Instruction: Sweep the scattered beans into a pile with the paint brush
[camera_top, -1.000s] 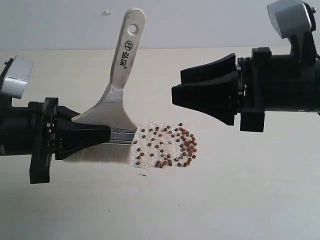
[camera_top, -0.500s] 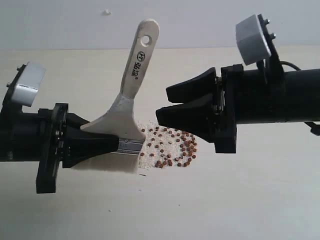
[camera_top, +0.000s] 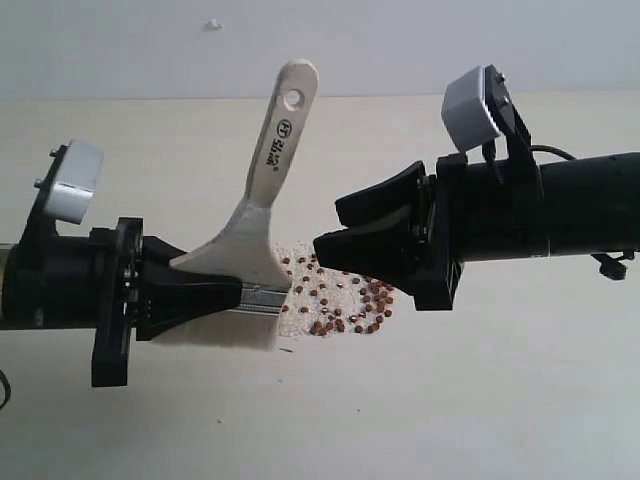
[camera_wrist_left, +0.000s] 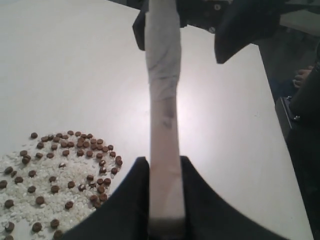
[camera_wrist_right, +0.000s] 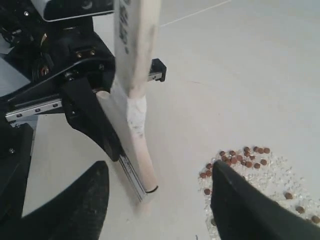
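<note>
Paint brush (camera_top: 262, 190) looked light, stiff-handled, soft-tipped; left gripper (camera_top: 205, 292) clamped it at ferrule (camera_top: 258, 294), sensible hold. Right gripper (camera_top: 332, 228) gaped empty near beans (camera_top: 350, 302).

On the pale bench (camera_top: 470, 410), the left end effector (camera_top: 236, 296) clamps the paint brush (camera_top: 245, 250) at its silver ferrule (camera_top: 262, 297). The handle tilts up and to the right, with the hole at its top end. The off-white bristles (camera_top: 215, 332) hang above the bench. Just right of the brush lie the beans (camera_top: 340, 305), reddish-brown, mixed with fine white grains (camera_top: 292, 322). The right end effector (camera_top: 328, 228) reaches in from the right, jaws parted, its tips over the cluster's upper edge.
</note>
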